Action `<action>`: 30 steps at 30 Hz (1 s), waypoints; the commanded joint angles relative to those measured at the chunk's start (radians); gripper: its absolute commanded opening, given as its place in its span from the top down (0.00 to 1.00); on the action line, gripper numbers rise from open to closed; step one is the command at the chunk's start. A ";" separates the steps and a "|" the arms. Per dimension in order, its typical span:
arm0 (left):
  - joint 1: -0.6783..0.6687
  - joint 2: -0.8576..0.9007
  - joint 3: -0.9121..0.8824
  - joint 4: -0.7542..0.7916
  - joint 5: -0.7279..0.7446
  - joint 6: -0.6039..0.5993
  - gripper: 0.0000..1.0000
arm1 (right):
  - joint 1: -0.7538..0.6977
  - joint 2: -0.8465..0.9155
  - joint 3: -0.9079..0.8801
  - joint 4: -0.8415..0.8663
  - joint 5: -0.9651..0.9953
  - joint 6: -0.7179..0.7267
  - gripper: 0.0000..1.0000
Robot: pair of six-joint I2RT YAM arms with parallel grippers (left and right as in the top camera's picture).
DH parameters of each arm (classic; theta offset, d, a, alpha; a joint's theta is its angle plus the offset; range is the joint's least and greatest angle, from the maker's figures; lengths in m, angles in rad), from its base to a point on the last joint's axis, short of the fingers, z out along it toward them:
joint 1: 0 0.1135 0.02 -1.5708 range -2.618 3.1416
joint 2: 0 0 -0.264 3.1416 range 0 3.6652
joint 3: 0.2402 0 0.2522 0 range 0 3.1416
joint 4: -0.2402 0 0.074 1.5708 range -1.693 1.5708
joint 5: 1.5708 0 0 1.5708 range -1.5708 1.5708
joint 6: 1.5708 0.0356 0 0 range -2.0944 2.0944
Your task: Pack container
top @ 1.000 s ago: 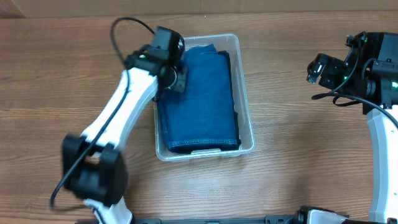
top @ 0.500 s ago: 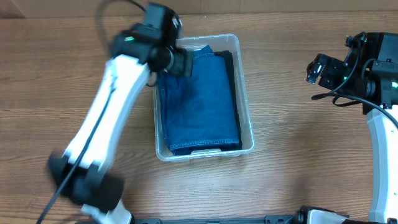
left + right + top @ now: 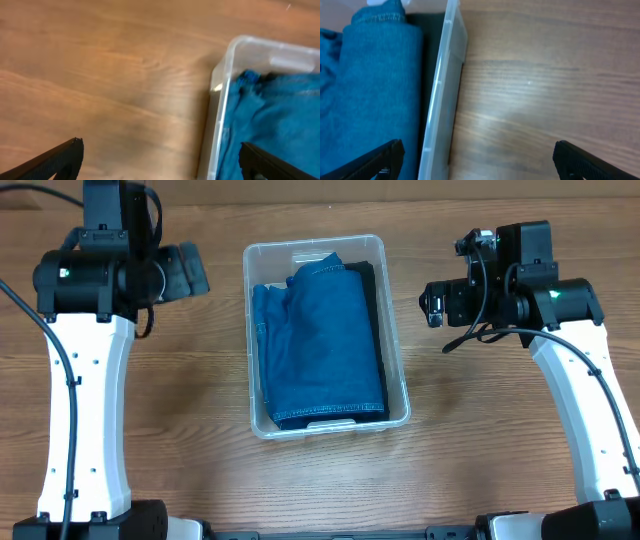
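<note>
The clear container [image 3: 397, 340] stands in the middle of the table with a folded blue denim garment [image 3: 320, 345] inside it, over a dark cloth [image 3: 372, 280] along the right wall. My left gripper [image 3: 190, 270] hangs open above bare wood just left of the container's far corner. In the left wrist view the left gripper [image 3: 160, 150] has nothing between its jaws, with the container's corner [image 3: 227, 65] and the denim [image 3: 270, 125] at the right. My right gripper [image 3: 433, 302] hovers open just right of the container. The right gripper [image 3: 477, 147] is above bare wood beside the container's wall [image 3: 442, 100].
The wooden table [image 3: 500, 430] surrounds the container on all sides. Both white arms rise from the near edge, the left one [image 3: 85, 400] and the right one [image 3: 590, 410]. Cables loop around both wrists.
My left gripper let go of the denim, opened, and swung up and left out of the container. My right arm moved left toward the container's right wall.
</note>
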 commanded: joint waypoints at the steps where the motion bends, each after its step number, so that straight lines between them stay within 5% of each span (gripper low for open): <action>1: -0.003 -0.081 -0.006 -0.072 -0.002 0.011 0.00 | 0.001 -0.116 0.012 -0.036 -0.012 0.009 0.00; 7: -0.074 -0.509 -0.275 0.018 -0.003 0.028 0.00 | 0.001 -0.449 -0.027 -0.045 0.071 0.061 0.00; 12: -0.086 -1.014 -0.708 0.152 -0.071 -0.007 0.00 | 0.001 -0.814 -0.285 0.014 0.090 0.093 0.00; 16: -0.086 -1.242 -0.856 0.117 -0.070 -0.007 0.00 | 0.001 -1.036 -0.466 -0.013 0.130 0.111 0.00; 21: -0.086 -1.289 -0.859 -0.017 -0.070 -0.015 0.00 | 0.001 -1.060 -0.486 -0.233 0.113 0.110 0.00; 30: -0.086 -1.290 -0.859 -0.017 -0.070 -0.015 0.00 | 0.008 -1.063 -0.487 -0.228 0.113 0.110 0.00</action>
